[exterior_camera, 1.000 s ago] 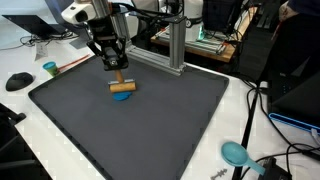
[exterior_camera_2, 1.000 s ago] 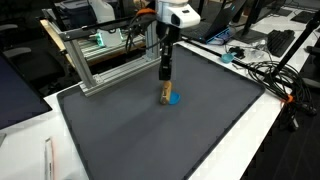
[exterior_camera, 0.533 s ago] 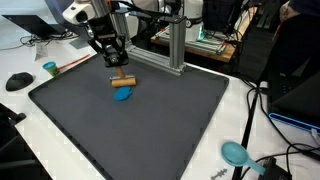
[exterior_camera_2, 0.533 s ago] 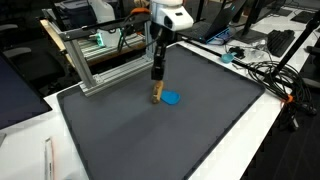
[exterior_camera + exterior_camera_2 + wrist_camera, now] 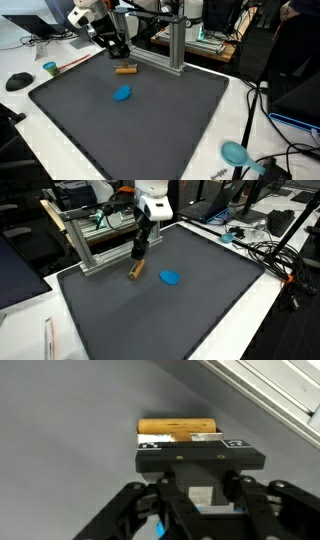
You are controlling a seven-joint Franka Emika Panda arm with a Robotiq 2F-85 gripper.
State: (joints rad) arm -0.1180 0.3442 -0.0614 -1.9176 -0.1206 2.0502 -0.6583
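My gripper (image 5: 121, 62) is shut on the handle of a short wooden roller (image 5: 125, 69) and holds it crosswise near the far edge of the dark mat (image 5: 160, 130). In the other exterior view, the gripper (image 5: 138, 264) holds the roller (image 5: 136, 272) tilted, just above the mat (image 5: 150, 320) and next to the aluminium frame. In the wrist view the roller (image 5: 180, 429) shows beyond the black gripper body, which hides the fingertips. A flat blue piece (image 5: 123, 93) lies alone on the mat, apart from the gripper; it also shows in the other exterior view (image 5: 171, 277).
An aluminium frame (image 5: 175, 45) stands along the mat's far edge, close to the gripper (image 5: 95, 245). A teal cup (image 5: 49, 69) and a black mouse (image 5: 18, 81) sit off the mat. A teal scoop (image 5: 235, 153) and cables (image 5: 270, 255) lie beside it.
The gripper has moved the wooden roller off the blue piece and carried it toward the frame. The blue piece stays where it was, now uncovered.
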